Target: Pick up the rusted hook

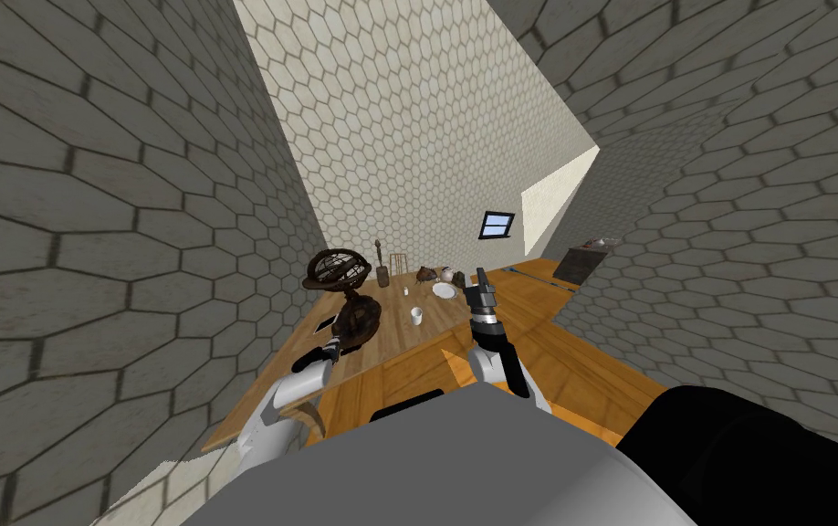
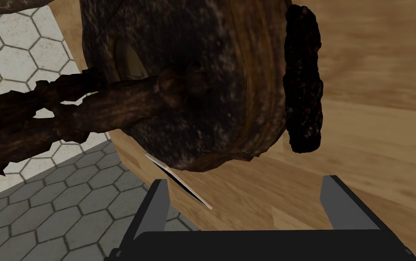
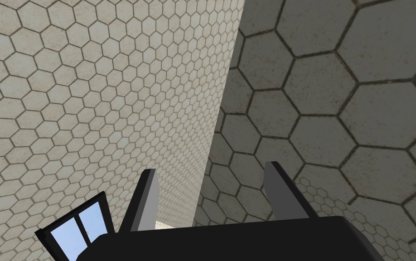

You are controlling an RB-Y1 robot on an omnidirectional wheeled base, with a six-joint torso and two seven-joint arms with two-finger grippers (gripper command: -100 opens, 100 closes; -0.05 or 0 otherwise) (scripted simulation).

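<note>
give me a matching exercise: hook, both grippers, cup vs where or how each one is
1 rusted hook
2 left gripper
3 right gripper
4 white cup

a open, raised above the table
b standing on the table
c beside the dark round base
d open, just short of the hook

Pairs: 1-c, 2-d, 3-a, 4-b

The light is uneven, with hard shadows but no glare. My head view bends strongly: the side walls (image 1: pixel 89 228) splay dim and grey toward the corners, while the far wall (image 1: pixel 408 119) is bright cream. The window (image 1: pixel 497 225) glows pale blue. Beyond my left pincer (image 2: pixel 245 179) the worktop (image 2: pixel 374 90) looks warm, and the dark rusty mass (image 2: pixel 193 81) sinks to near-black.
</note>
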